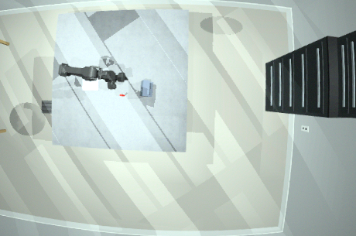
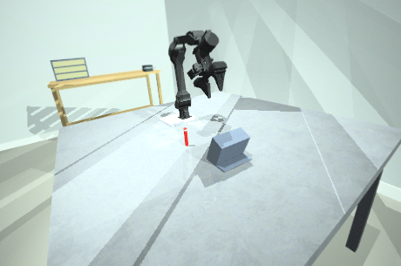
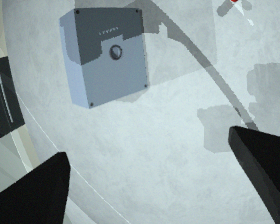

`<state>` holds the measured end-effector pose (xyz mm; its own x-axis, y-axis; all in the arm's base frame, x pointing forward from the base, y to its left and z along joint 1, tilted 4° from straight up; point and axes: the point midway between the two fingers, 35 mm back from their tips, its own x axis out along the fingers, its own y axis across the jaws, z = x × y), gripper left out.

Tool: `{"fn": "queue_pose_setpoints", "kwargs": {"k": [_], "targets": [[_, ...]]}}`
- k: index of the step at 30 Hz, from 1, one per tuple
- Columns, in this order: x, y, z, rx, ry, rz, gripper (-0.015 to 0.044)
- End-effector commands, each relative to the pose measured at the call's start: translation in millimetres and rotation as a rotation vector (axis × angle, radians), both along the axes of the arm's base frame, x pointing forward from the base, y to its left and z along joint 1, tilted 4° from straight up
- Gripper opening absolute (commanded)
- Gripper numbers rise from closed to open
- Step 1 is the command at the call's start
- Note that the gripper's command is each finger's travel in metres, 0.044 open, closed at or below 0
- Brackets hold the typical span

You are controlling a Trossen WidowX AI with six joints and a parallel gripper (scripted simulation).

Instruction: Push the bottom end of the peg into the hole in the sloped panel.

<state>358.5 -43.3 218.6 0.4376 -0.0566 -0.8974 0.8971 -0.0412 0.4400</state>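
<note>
The red peg (image 1: 122, 95) (image 2: 186, 137) stands upright on the table, to one side of the sloped panel; only a bit of red shows at the top edge of the wrist view. The blue-grey sloped panel (image 1: 146, 88) (image 2: 230, 144) (image 3: 108, 80) stands on the table. Its face shows one round-looking hole (image 3: 116, 52) in the wrist view. My gripper (image 2: 214, 93) (image 3: 151, 148) is open with nothing between its fingers. It hangs above the table, well higher than the peg and off to its side. The peg's cross-section is too small to tell.
The table (image 1: 155, 127) (image 2: 109, 200) carries the arm's white base plate (image 1: 90, 85) behind the peg. The panel is the one raised block near the peg. A wooden bench (image 2: 109, 78) and a black cabinet (image 1: 302, 80) (image 3: 5, 100) stand away from the table.
</note>
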Motion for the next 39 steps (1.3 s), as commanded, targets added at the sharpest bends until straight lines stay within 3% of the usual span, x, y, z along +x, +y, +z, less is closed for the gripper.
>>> {"fn": "queue_pose_setpoints", "kwargs": {"k": [1,25,39], "targets": [[-3.8,-18.6,-16.8,0.026,0.065,-0.108,0.044],[-62.1,-111.8,-102.9,0.187,0.414,-0.763,0.044],[-61.1,-115.9,-112.1,0.19,0.423,-0.782,0.044]]}}
